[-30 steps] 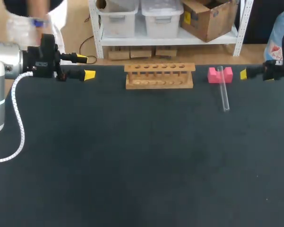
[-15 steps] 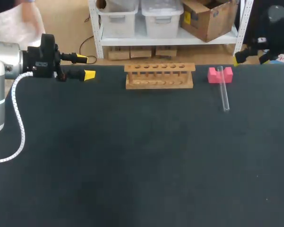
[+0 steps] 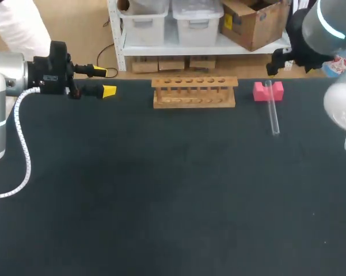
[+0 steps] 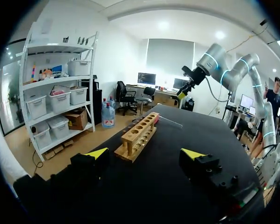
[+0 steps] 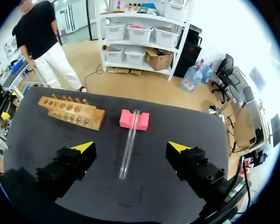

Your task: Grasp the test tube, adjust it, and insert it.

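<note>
My right gripper point(image 5: 131, 147): hung spread, empty, over test tube point(image 3: 272, 113) propped on pink block point(image 5: 142, 120). My left gripper point(image 4: 145, 153): stood level, spread, empty, rack point(image 4: 140, 136) ahead. Black table point(image 3: 161, 190)

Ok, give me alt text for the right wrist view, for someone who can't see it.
The right gripper hangs open above a black table, a clear test tube lying below between its fingers, one end propped on a pink block. An empty wooden rack stands beside the block.
</note>
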`<action>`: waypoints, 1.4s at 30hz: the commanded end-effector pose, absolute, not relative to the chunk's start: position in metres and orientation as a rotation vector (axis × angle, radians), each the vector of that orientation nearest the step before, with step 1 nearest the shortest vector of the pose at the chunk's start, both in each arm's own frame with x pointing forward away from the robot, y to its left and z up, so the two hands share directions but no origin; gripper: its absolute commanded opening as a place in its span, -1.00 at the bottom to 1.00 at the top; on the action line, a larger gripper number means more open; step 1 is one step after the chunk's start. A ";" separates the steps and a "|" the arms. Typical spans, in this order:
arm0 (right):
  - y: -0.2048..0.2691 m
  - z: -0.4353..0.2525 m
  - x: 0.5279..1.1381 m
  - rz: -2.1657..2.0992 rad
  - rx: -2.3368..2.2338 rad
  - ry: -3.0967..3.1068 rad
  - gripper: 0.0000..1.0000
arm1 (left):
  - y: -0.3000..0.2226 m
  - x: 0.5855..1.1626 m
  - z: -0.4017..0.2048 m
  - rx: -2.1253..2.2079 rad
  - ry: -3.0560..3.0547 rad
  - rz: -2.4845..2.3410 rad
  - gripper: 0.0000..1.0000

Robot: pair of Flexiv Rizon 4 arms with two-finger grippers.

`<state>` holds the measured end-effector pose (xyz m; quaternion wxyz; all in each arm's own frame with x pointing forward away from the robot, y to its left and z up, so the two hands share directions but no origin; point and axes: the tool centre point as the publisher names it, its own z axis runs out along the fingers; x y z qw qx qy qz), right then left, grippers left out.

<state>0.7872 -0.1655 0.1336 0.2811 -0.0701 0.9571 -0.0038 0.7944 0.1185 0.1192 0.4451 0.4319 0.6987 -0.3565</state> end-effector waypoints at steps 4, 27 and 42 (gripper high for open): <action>-0.166 0.122 0.776 -0.243 -0.077 2.339 1.00 | 0.119 0.793 0.118 1.067 1.727 -0.881 1.00; -0.166 0.128 0.764 -0.256 -0.075 2.286 1.00 | 0.119 0.793 0.118 1.067 1.727 -0.881 1.00; -0.155 0.116 0.771 -0.247 -0.008 2.193 1.00 | 0.119 0.793 0.118 1.067 1.727 -0.881 1.00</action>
